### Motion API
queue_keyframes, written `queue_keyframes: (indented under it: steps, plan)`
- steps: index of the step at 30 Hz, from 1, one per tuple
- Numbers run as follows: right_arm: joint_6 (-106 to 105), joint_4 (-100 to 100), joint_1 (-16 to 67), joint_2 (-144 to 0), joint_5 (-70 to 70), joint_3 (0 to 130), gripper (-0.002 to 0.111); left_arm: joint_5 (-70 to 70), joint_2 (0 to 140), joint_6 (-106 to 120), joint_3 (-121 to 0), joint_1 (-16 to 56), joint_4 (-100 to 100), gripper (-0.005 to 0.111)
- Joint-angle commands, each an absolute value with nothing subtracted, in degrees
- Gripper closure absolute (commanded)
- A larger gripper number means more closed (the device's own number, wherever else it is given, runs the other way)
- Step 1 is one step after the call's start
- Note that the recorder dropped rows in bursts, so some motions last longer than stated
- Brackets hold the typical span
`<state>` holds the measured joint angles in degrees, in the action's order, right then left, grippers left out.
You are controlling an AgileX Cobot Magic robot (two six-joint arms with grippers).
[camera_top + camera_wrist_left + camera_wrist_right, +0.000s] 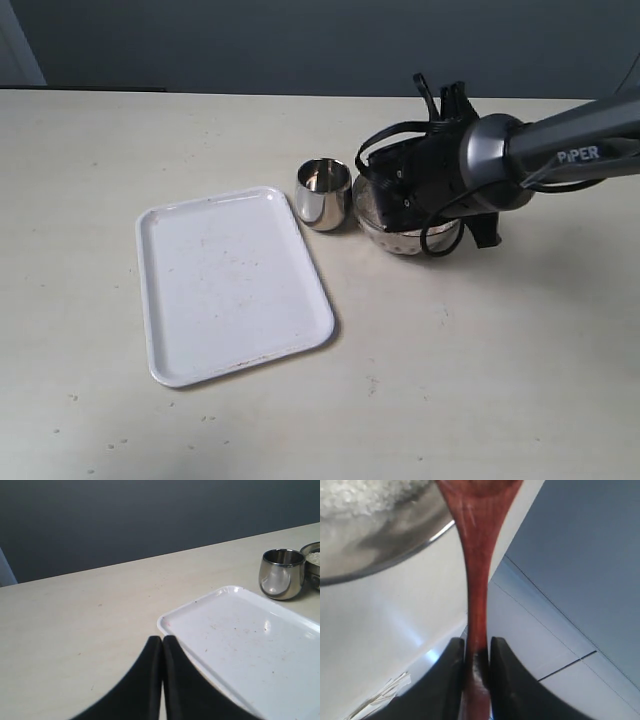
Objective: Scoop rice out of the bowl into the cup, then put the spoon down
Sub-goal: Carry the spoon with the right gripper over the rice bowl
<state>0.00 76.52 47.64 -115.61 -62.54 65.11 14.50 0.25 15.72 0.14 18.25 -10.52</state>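
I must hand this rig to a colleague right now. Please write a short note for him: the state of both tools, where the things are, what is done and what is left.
The left tool is shut and empty, near a corner of the white rectangular tray.
The right tool is shut on the handle of the dark reddish-brown wooden spoon, whose head is at the round shiny steel bowl of white rice.
The small shiny steel cup stands upright beside the bowl; no rice shows inside.
Done: spoon in grasp. Left: scoop, pour into the cup, set the spoon down.
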Motion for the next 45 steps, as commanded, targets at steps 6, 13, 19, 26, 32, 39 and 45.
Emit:
queue_keyframes:
  steps: [6,13,19,26,32,39,45]
  plan:
    - [-0.34,75.95,47.35,-118.62,-62.37,65.48,0.109,13.80,0.00,15.56,0.00,18.54,-10.47,0.106]
    - [-0.34,75.16,47.45,-118.62,-61.56,65.48,0.109,13.80,0.00,15.56,0.00,18.54,-10.47,0.106]
    - [-0.34,72.58,47.45,-118.62,-60.86,65.48,0.109,13.80,0.00,15.56,0.00,18.54,-10.47,0.106]
    - [-0.34,67.07,47.45,-118.51,-59.30,65.48,0.109,13.80,0.00,15.56,0.00,18.54,-10.47,0.106]
    - [-0.34,64.09,47.45,-118.42,-59.50,65.48,0.109,13.80,0.00,15.56,0.00,18.54,-10.47,0.106]
    - [-0.34,62.37,47.45,-116.76,-58.98,65.48,0.109,13.80,0.00,15.56,0.00,18.54,-10.47,0.106]
    - [-0.34,58.08,47.45,-116.26,-58.59,65.48,0.109,13.80,0.00,15.56,0.00,18.54,-10.47,0.106]
